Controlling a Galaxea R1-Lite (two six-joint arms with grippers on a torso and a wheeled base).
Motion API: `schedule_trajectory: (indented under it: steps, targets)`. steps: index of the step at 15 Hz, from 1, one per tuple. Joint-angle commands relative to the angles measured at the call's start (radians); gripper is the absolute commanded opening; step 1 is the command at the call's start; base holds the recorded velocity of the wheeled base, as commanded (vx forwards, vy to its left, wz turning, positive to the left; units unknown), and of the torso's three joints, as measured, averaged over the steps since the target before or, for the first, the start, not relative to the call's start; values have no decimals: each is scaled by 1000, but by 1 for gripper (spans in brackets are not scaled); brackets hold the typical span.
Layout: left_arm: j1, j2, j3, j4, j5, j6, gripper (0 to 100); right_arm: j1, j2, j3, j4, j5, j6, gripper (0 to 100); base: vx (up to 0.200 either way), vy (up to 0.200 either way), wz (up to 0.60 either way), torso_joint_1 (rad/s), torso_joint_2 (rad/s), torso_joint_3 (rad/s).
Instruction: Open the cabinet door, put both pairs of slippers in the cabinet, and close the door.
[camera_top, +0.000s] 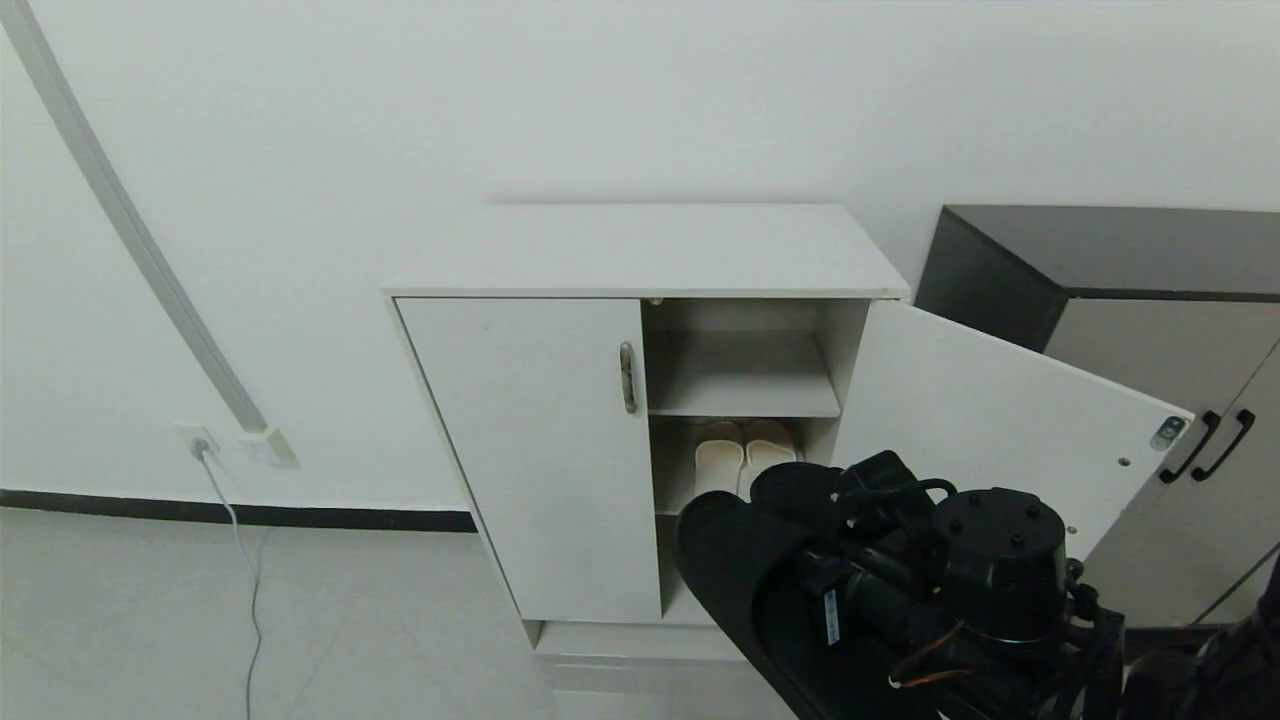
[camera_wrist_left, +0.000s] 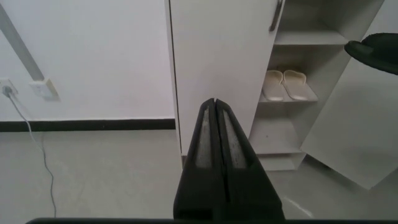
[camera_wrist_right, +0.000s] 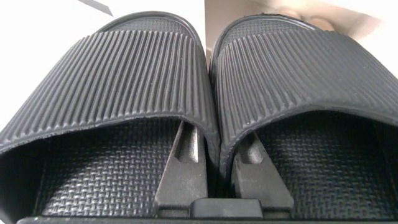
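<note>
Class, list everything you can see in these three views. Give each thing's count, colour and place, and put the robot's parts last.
cabinet: one, white, against the wall; left door shut, right door swung open.
cream slippers: one pair, on the cabinet's middle shelf.
black slippers: one pair, held before the open cabinet.
second cabinet: one, dark top, grey doors, right of the white one; two black handles.
wall socket: one, white, low on the wall, left of the cabinet; white cable hanging from it.
cable duct: one, grey, slanting down the wall.
left gripper: one, black, jaws together, empty.
right gripper: one, black, jaws clamped on the black slippers' inner sides.
</note>
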Motion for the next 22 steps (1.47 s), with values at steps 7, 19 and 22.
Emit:
schedule_trajectory:
  steps: [7, 19, 22]
  targets:
    - [0, 0, 0, 0, 0, 0, 0, 1, 0, 1, -2, 0, 0, 0, 0, 0, 0, -161, 487, 323]
    - [0, 0, 0, 0, 0, 4, 0, 6, 3, 18, -39, 1, -10, 0, 0, 0, 0, -68, 416, 345]
    - [0, 0, 0, 0, 0, 4, 0, 9, 3, 35, -39, 3, -30, 0, 0, 0, 0, 2, 49, 49]
